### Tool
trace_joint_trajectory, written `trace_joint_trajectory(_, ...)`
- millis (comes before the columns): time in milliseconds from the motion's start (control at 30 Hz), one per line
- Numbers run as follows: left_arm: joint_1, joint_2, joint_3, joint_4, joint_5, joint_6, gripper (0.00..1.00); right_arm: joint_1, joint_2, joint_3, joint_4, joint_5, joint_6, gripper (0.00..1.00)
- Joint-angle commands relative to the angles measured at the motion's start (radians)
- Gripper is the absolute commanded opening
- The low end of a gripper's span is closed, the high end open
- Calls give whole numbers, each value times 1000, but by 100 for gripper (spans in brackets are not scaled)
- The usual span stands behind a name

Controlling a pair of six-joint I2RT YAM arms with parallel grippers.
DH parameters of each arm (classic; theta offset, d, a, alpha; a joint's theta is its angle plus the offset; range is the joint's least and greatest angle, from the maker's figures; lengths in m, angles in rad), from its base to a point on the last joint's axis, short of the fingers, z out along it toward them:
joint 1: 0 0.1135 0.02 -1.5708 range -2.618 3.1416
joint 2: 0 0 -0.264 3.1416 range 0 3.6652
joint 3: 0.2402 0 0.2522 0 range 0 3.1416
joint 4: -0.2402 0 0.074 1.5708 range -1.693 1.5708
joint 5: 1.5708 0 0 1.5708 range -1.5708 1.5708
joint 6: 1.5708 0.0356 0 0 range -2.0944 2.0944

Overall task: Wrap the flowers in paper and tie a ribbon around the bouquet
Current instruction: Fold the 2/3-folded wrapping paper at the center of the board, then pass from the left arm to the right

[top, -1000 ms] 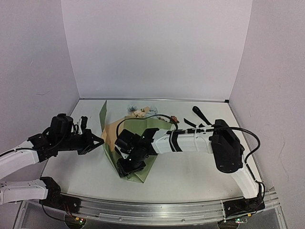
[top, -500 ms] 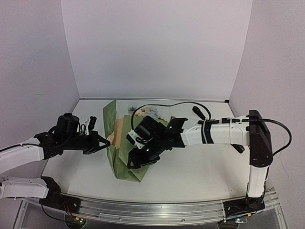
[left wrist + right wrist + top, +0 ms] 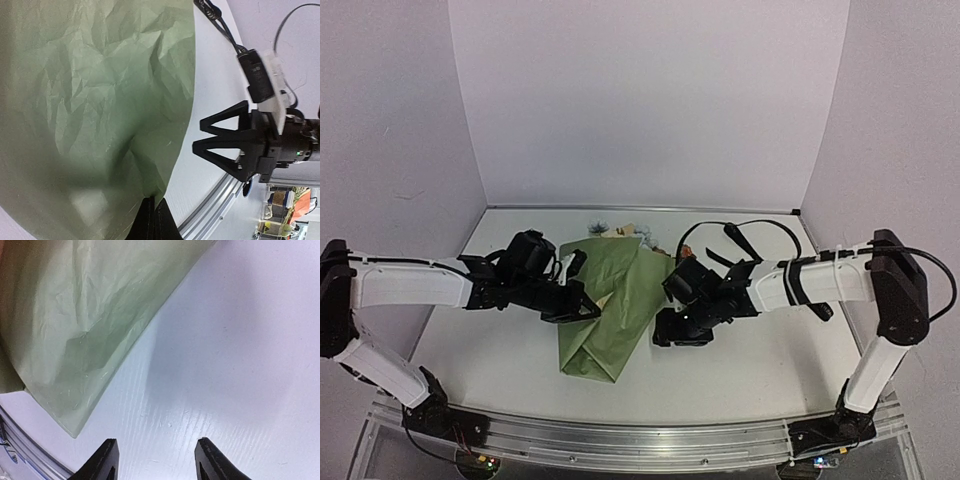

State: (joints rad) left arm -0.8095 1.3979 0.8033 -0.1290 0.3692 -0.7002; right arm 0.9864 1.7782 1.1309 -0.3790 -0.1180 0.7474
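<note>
The left tool point(image 3: 152, 220) is closed tight, its fingertips pinching one edge of the olive-green paper point(image 3: 90, 100), which fills most of the left wrist view as a crinkled sheet. From above, this tool point(image 3: 582, 306) sits at the left side of the paper point(image 3: 615, 300), which lies folded over lengthwise in the middle of the white surface point(image 3: 750, 360). The narrow end of the paper points near and the wide end points far. The flowers point(image 3: 620, 232) are mostly hidden under the fold, and only a few pale heads show just past the far end. The right tool point(image 3: 156, 460) has its fingers set moderately apart and holds nothing. It hovers low over bare surface just right of the paper's right edge point(image 3: 90, 315). The step in hand appears to be closing the wrap. It would likely go best if the left tool draws its edge snugly across the stems without tugging hard, since thin paper can tear. The right tool could then press the roll down near its narrow end so the fold does not spring open.
</note>
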Motion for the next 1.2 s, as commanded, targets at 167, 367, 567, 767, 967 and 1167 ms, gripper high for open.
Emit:
trace_joint_trajectory(167, -49, 197, 141, 13, 20, 62, 0, -84, -134, -38, 184, 7, 62, 74)
trace_joint_trajectory(367, -68, 256, 168, 18, 33, 74, 0, -152, -12, 90, 232, -105, 103, 84)
trace_joint_trajectory(567, -73, 306, 204, 12, 53, 89, 0, -205, 130, 186, 297, -178, 201, 78)
trace_joint_trajectory(767, -73, 342, 232, 16, 62, 93, 0, -227, 214, 234, 303, -199, 243, 58)
trace_joint_trajectory(967, -73, 368, 246, 26, 79, 84, 0, -250, 273, 277, 304, -222, 269, 30)
trace_joint_trajectory(1167, -73, 392, 275, 25, 98, 86, 6, -275, 311, 300, 296, -236, 268, 0)
